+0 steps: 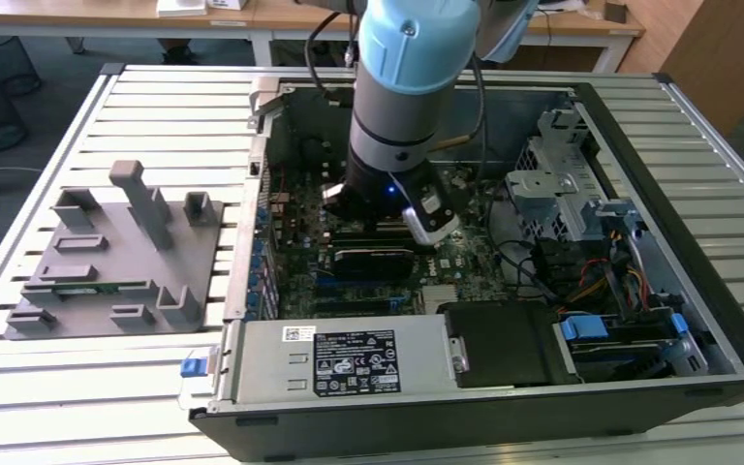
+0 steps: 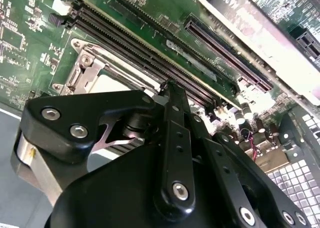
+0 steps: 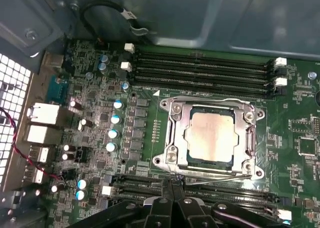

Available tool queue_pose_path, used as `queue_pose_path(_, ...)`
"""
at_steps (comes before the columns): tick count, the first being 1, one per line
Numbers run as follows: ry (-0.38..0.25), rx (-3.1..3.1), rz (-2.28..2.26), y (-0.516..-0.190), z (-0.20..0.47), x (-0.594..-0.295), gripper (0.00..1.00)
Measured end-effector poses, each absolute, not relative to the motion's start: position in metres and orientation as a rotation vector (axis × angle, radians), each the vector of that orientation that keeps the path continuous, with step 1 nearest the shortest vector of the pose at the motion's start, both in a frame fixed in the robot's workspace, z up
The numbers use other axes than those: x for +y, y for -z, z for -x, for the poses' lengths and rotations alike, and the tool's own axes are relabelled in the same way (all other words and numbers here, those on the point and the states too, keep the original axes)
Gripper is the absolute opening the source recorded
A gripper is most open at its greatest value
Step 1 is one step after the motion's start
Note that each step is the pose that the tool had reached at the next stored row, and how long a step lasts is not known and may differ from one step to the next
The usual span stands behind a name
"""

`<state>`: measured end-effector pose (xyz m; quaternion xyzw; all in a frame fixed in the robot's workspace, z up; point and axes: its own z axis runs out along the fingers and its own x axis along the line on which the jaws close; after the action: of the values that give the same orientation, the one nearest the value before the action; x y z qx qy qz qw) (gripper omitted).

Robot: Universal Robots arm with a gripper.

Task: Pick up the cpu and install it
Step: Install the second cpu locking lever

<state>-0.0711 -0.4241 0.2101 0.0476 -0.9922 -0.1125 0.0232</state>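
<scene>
An open computer case lay on a slatted table, with a parts holder on the table to the exterior view's left of it. The arm reached down into the case over the motherboard. On that board the cpu sat inside its socket frame, between two banks of memory slots, and the gripper hung just beside the frame's edge.

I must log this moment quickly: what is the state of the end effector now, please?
End effector: closed, holding nothing, tips beside the socket frame where the cpu sits.
</scene>
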Motion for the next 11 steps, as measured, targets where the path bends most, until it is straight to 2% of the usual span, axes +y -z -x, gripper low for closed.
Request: queue_pose_path(11, 0.385, -3.069, -0.149, -0.2020, 0.0766, -0.4256, 0.11)
